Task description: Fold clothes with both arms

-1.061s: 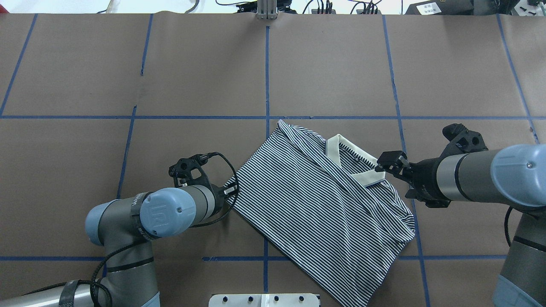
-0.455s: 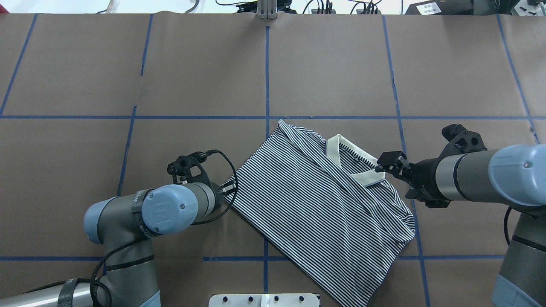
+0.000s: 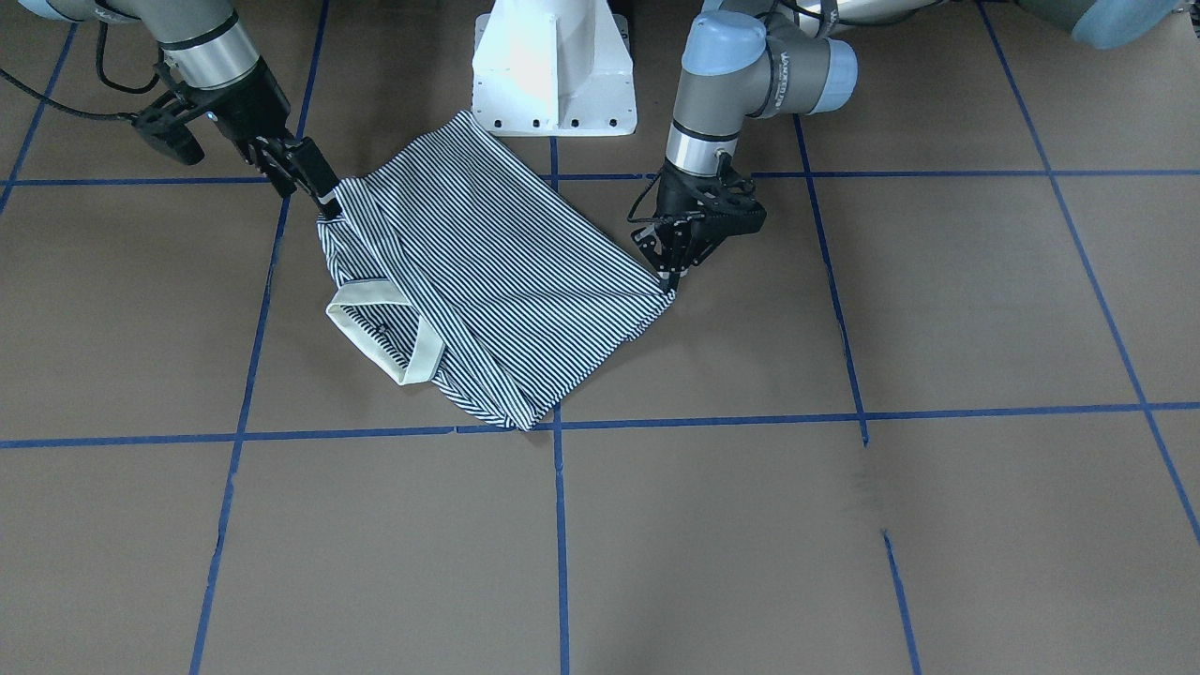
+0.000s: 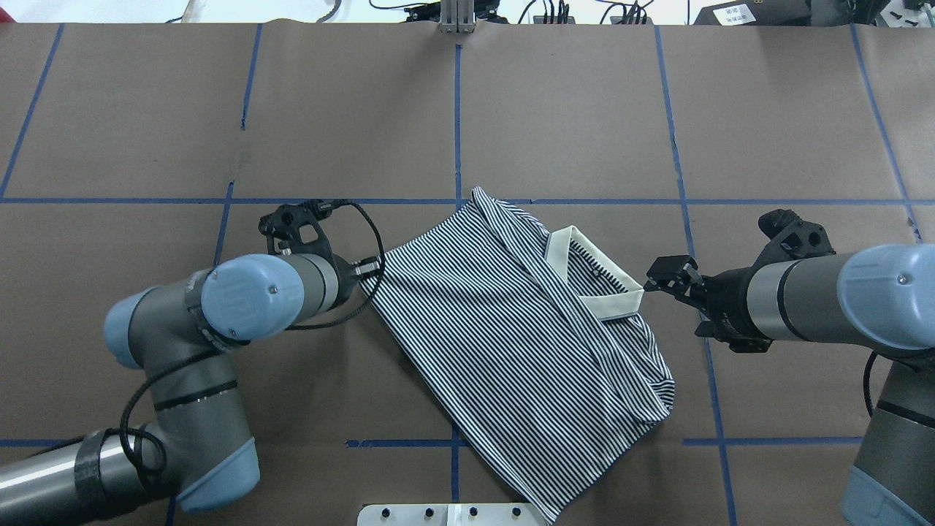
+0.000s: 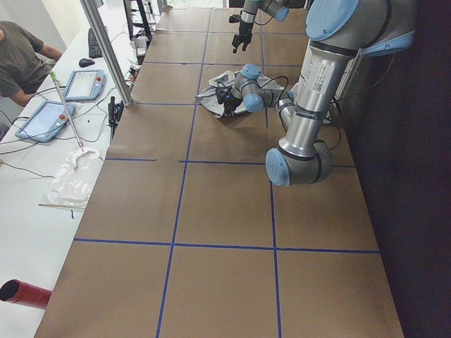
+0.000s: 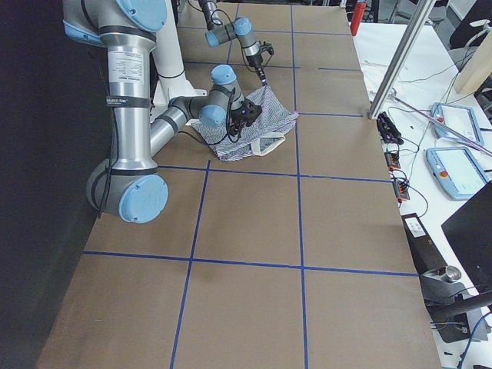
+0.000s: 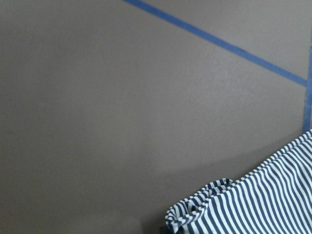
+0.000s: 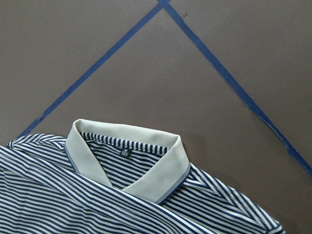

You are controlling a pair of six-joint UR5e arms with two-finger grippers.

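You have polo shirt (image 4: 497, 343) mid-table, partly folded, lying skewed. Left gripper (image 4: 369, 267) pinches its corner. Right gripper (image 4: 657, 277) just beside collar, open and empty. Final folds likely remain.

The polo shirt (image 4: 504, 329), centre frame in the overhead view, carries thin navy-and-white stripes. Its collar (image 8: 168, 173) is plain cream-white with a fine blue line near the edge, and a small dark label (image 8: 125, 153) sits inside. The table paper (image 4: 570, 109) is flat brown, gridded by blue tape (image 4: 458, 124). The left arm (image 4: 241, 292) and right arm (image 4: 796, 299) are grey with light-blue caps and black cables (image 4: 378, 245). The pedestal (image 3: 553, 75) is white.
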